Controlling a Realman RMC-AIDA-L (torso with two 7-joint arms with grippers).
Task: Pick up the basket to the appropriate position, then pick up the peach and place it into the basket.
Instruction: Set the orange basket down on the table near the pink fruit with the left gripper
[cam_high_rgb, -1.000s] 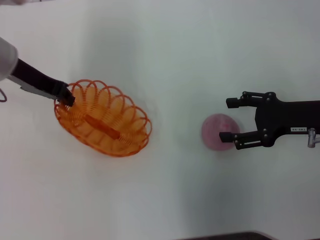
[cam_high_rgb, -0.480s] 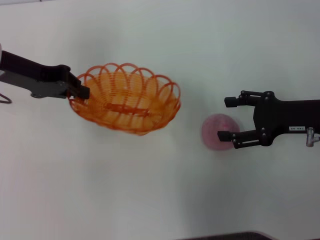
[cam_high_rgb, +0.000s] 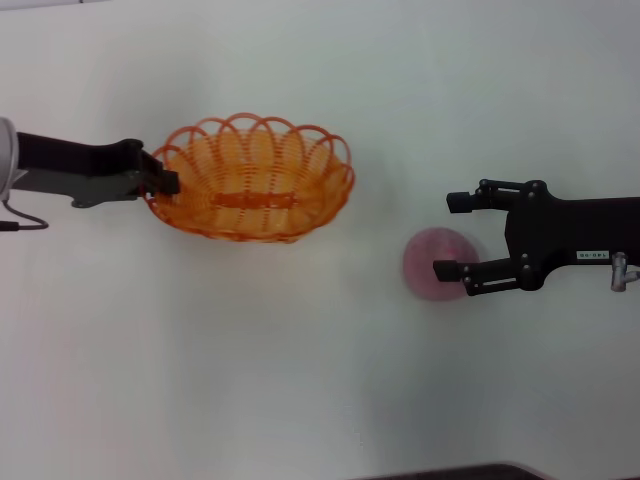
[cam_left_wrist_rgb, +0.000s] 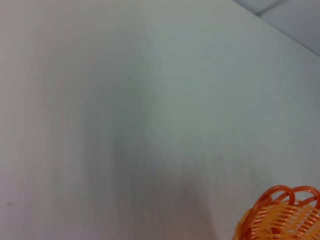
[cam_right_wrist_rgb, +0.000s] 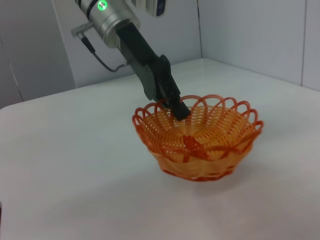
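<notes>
While the left hand (cam_high_rgb: 165, 183) grips the scalloped rim of the basket (cam_high_rgb: 250, 178) at its left end, the basket sits out on the white tabletop (cam_high_rgb: 300, 380), and the right wrist view shows its base on or just above the surface. The fingers are clenched on a single rim loop, so the hold is narrow and off to one side; if the arm swings or lets go unevenly, the basket could pivot, tip or skid. The peach (cam_high_rgb: 433, 264) lies on the tabletop well apart from the basket, toward the robot's right. The right hand (cam_high_rgb: 455, 236) hovers beside it with its fingers spread, one fingertip overlapping the fruit's edge in the head view and the other clear of it. As the hand is not centred on the peach, closing from here would likely nudge the round fruit and send it rolling away rather than trapping it
</notes>
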